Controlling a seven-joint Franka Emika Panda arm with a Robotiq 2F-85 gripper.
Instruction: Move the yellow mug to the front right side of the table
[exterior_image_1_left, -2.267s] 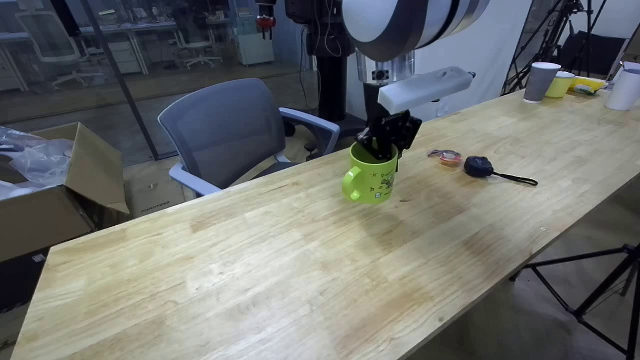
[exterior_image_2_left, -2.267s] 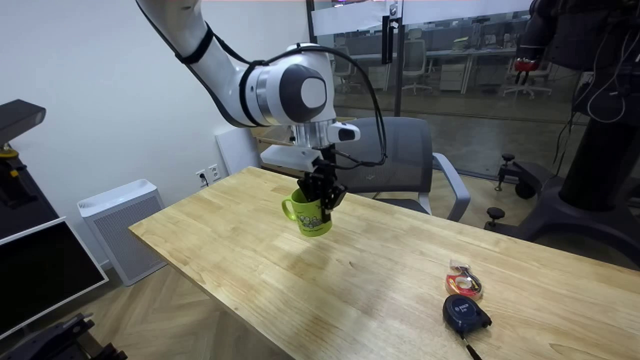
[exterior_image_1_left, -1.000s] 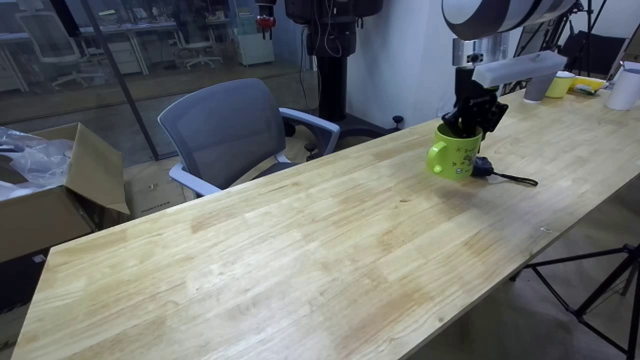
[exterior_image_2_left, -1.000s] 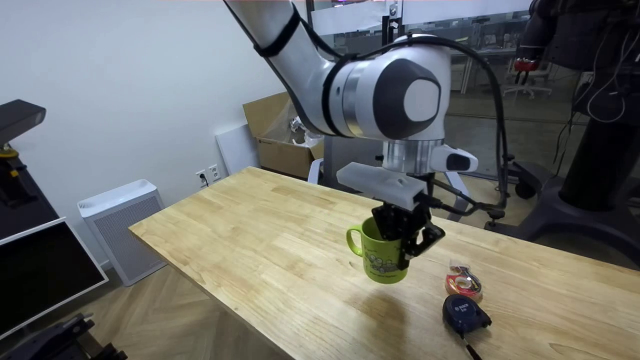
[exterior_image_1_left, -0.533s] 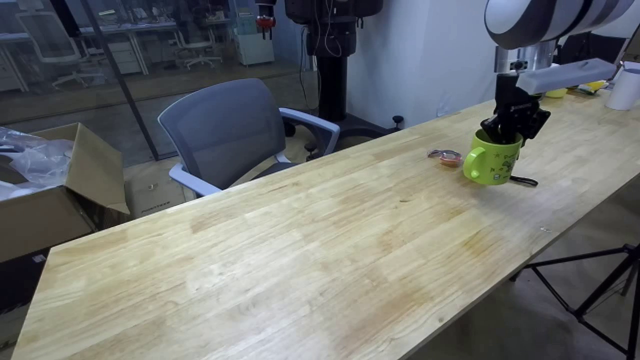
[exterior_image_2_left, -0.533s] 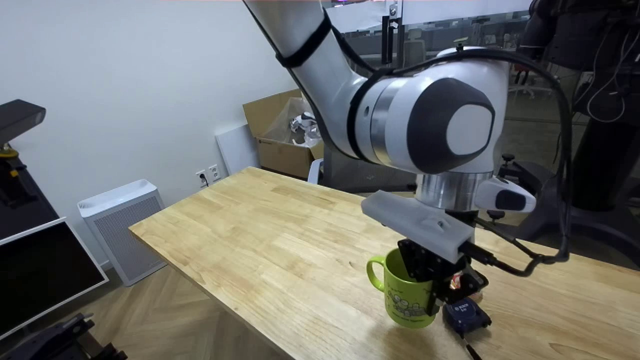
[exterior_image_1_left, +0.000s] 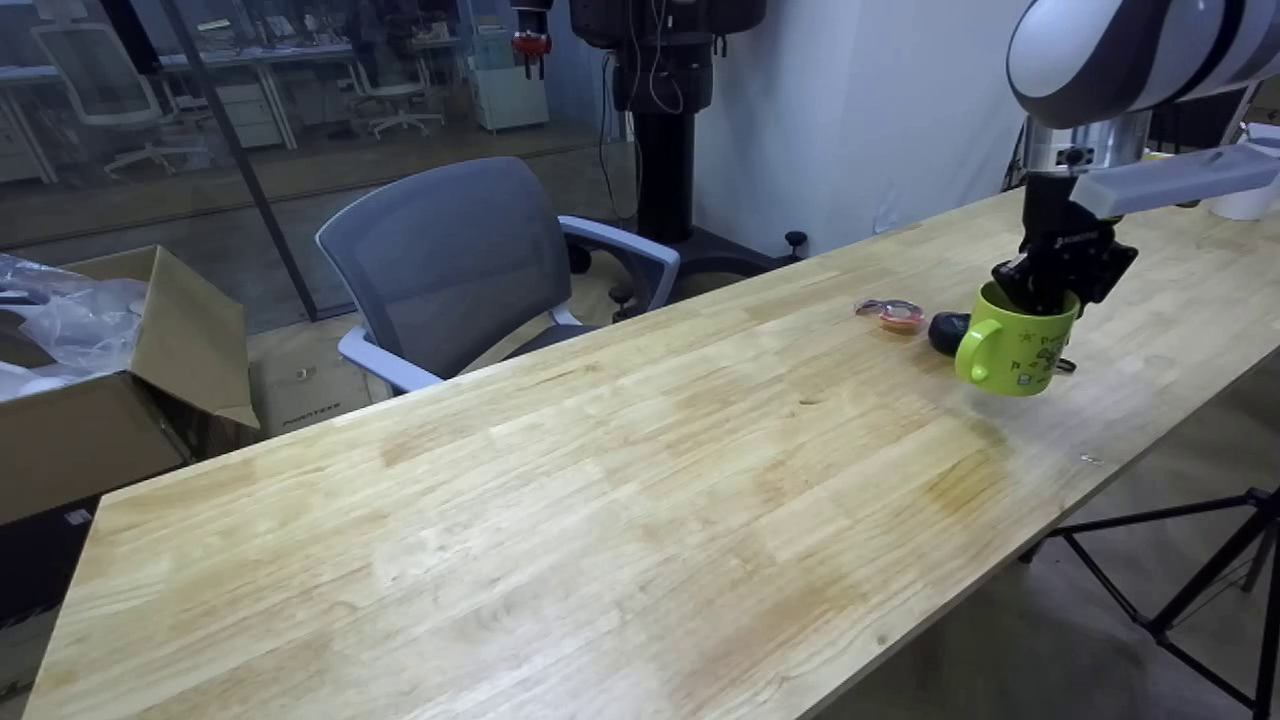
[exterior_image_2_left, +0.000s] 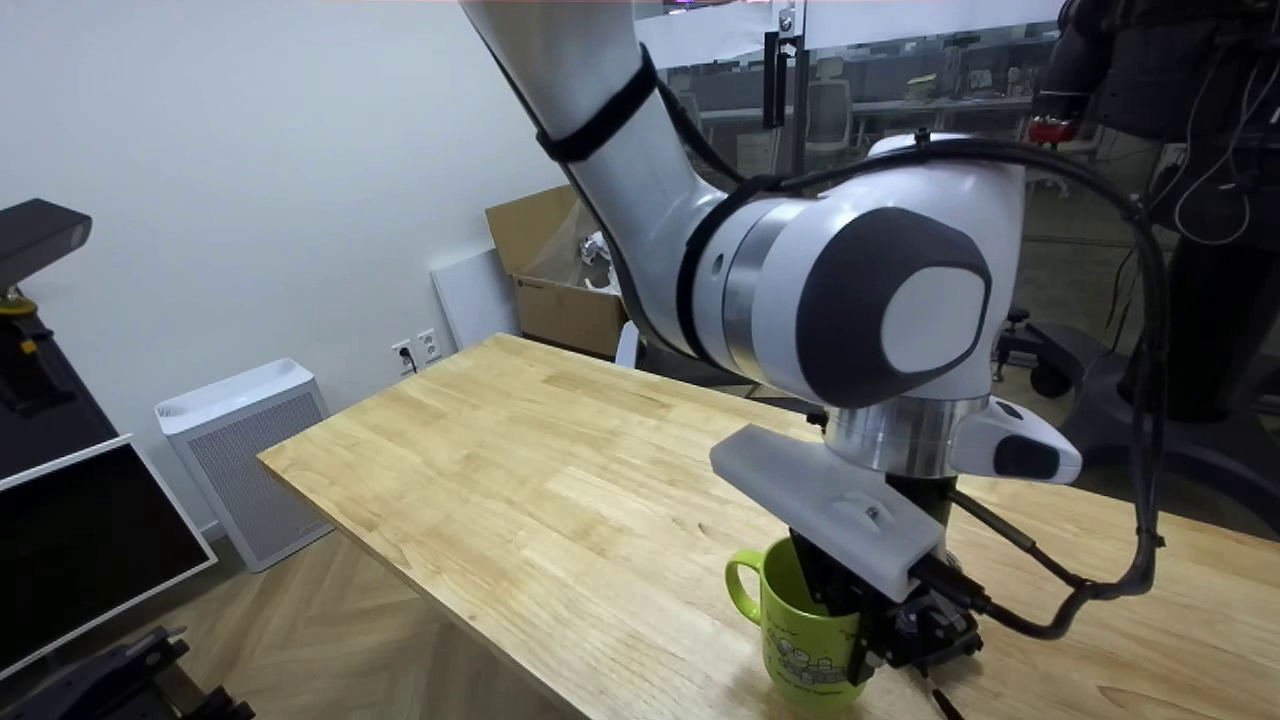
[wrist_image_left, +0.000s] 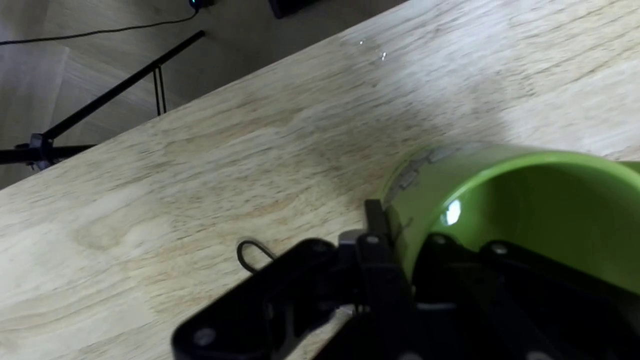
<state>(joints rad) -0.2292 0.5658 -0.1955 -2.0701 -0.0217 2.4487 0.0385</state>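
Claw (wrist_image_left: 407, 232) pointing down, pinching yellow mug (exterior_image_1_left: 1015, 350), above table (exterior_image_1_left: 500, 500)

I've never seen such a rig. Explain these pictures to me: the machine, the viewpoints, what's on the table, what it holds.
The machine is a white robot arm with a black gripper at its end. Two pictures come from cameras standing outside the robot, looking across the table; the close-up is from its wrist camera. The gripper holds the yellow mug, pinching its wall from inside and out; the mug appears lifted. Also on the table, in an exterior view: what looks like a roll of tape, a dark rounded thing partly behind the mug, and, farther off, a partly hidden white container.
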